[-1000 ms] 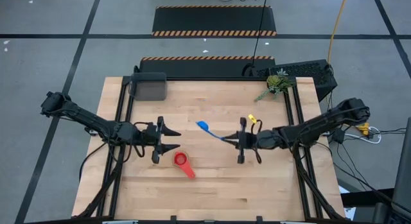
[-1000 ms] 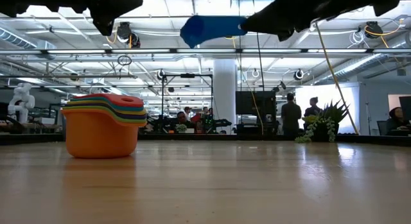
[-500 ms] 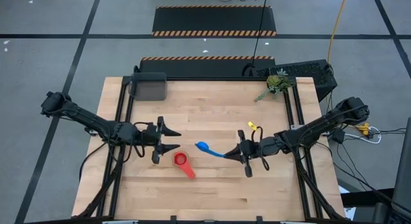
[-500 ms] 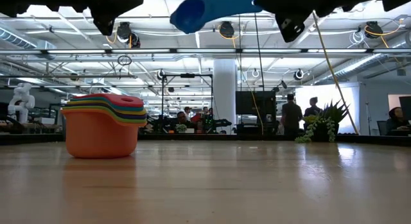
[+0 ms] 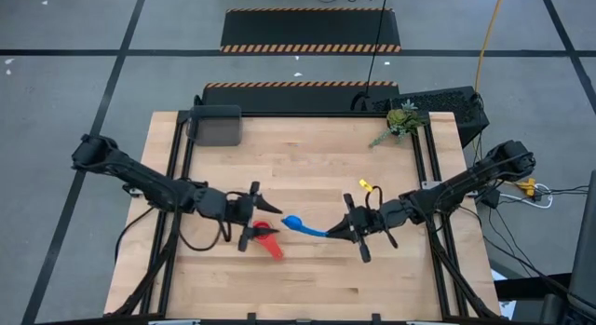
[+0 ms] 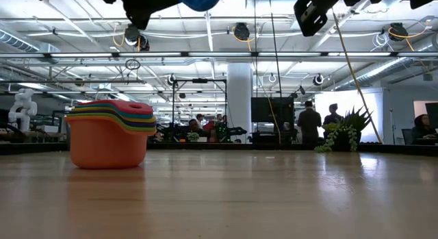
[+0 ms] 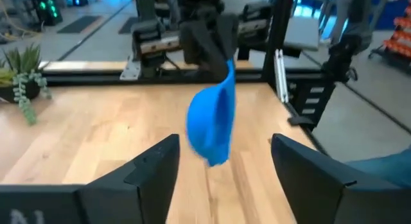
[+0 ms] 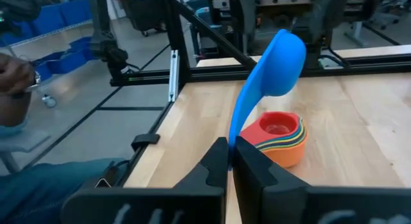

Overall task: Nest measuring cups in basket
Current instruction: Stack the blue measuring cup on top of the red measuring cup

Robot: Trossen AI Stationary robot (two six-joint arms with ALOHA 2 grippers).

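The light blue plastic measuring cup (image 5: 293, 222) hangs in the air by its flat handle, pinched in your right tool (image 5: 347, 232), bowl pointing toward the nested stack of coloured plastic cups (image 5: 265, 234), red on top and orange outermost, standing on the wooden desk (image 5: 307, 278). Your left tool (image 5: 250, 214) waits spread wide high above that stack, facing the blue cup. Level the bowl before you lower it; judging by the right wrist view it is tipped on edge. Centre it over the red cup, then let go only once it seats. The dark grey rectangular basket (image 5: 217, 126) sits well apart at the far left corner.
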